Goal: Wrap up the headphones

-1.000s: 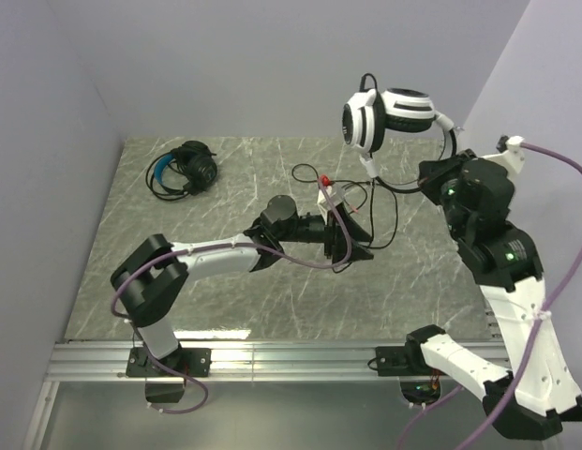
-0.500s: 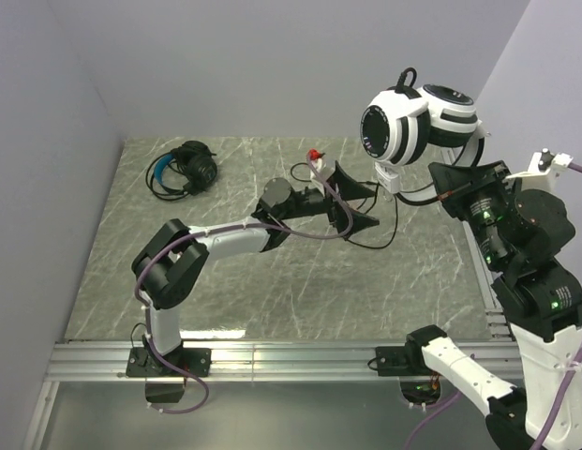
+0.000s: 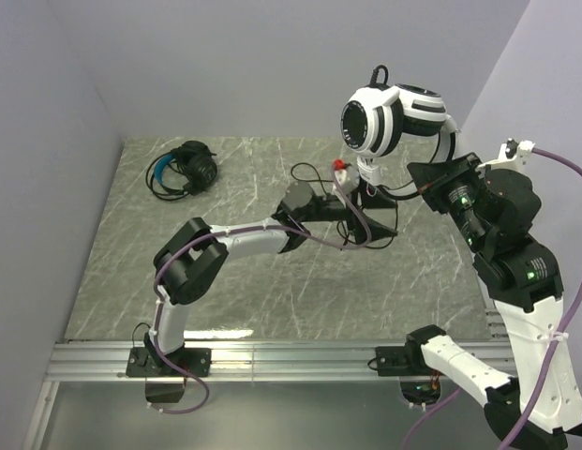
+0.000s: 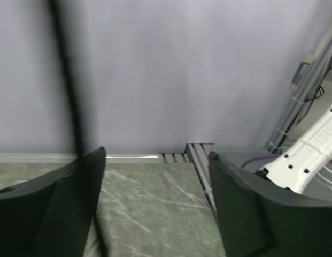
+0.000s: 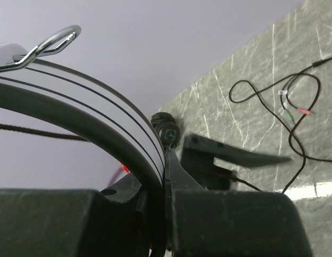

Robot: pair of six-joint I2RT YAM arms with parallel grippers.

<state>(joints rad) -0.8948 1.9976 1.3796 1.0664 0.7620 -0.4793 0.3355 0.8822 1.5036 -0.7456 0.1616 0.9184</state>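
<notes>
Right gripper [image 3: 429, 174] clamped on white headset [image 3: 389, 117] headband, raised; left gripper [image 3: 370, 214] below it, fingers apart, black cable [image 4: 67, 80] beside one finger.

The white headset [image 3: 389, 117] is showing glossy white shells ringed with black, black ear pads, and thin black lines running along its pale headband. The other headset [image 3: 185, 171] is looking all black except for a bright blue headband. The desk [image 3: 225, 300] is wearing grey-green marbling crossed by pale veins. The thin cable [image 5: 292, 152] is showing black against it, with a pink plug [image 5: 303, 111] and a green plug [image 5: 287, 113]. The left pincer [image 3: 373, 212] and the right pincer [image 3: 431, 175] are both showing matte black. Purple cables [image 3: 562, 169] are trailing off white-and-black arms [image 3: 525, 319]. The walls [image 3: 272, 66] are glowing pale lavender.
</notes>
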